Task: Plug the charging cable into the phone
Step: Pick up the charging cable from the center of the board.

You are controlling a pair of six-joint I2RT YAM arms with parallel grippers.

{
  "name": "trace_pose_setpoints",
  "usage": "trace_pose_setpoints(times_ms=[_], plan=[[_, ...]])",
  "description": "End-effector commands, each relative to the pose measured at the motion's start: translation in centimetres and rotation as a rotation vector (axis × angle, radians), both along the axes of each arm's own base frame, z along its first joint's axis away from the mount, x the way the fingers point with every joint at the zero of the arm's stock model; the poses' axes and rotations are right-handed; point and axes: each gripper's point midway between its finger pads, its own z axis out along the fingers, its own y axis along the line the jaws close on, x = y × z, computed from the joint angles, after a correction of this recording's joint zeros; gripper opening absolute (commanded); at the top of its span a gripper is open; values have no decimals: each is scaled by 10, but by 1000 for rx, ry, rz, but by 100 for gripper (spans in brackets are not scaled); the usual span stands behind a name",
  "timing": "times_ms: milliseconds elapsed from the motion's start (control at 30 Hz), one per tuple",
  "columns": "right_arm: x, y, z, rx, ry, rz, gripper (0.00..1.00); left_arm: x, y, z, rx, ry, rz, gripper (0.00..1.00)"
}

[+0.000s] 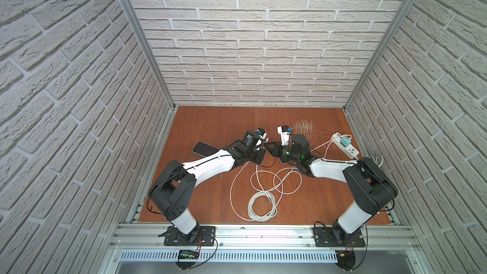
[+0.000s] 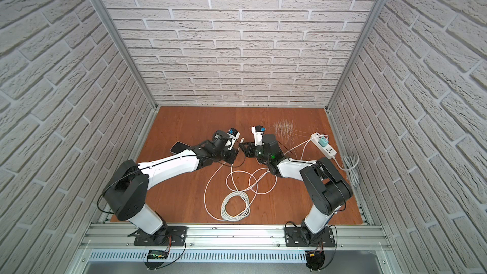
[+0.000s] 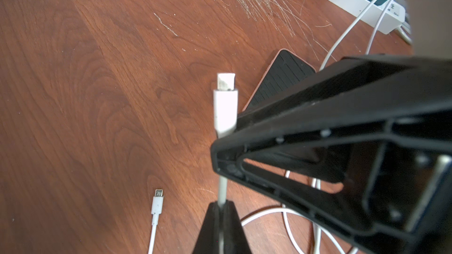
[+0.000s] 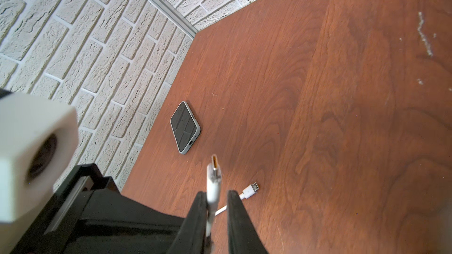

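Observation:
The phone [image 4: 185, 128], dark-screened in a pale case, lies flat on the wooden table near the left wall. In both top views my left arm covers part of the phone [image 1: 205, 148] [image 2: 178, 146]. The white charging cable's plug [image 3: 225, 103] stands above the table at mid-table. My left gripper [image 3: 221, 206] is shut on the cord just behind that plug. My right gripper [image 4: 216, 194] stands around the plug body [image 4: 213, 182], which leans on one finger with a gap to the other. The plug's metal tip points up.
A second white cable end [image 3: 157, 201] [image 4: 250, 189] lies loose on the table below the grippers. Slack cable coils [image 1: 263, 201] sit at the front centre. A power strip [image 1: 351, 151] with a teal charger [image 1: 344, 142] is at the right. A dark flat slab [image 3: 283, 79] lies under my right gripper.

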Motion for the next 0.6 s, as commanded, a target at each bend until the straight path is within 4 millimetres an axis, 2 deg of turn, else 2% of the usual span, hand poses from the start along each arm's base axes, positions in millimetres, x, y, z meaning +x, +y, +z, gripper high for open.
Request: trace_pose_setpoints(times_ms=[0, 367, 567], plan=[[3, -5, 24, 47, -68, -20, 20, -3, -5, 6, -30, -13, -12, 0], [3, 1, 24, 71, -61, 7, 10, -2, -5, 5, -29, -11, -10, 0], [3, 2, 23, 70, -57, 9, 14, -2, -6, 4, -28, -10, -10, 0]])
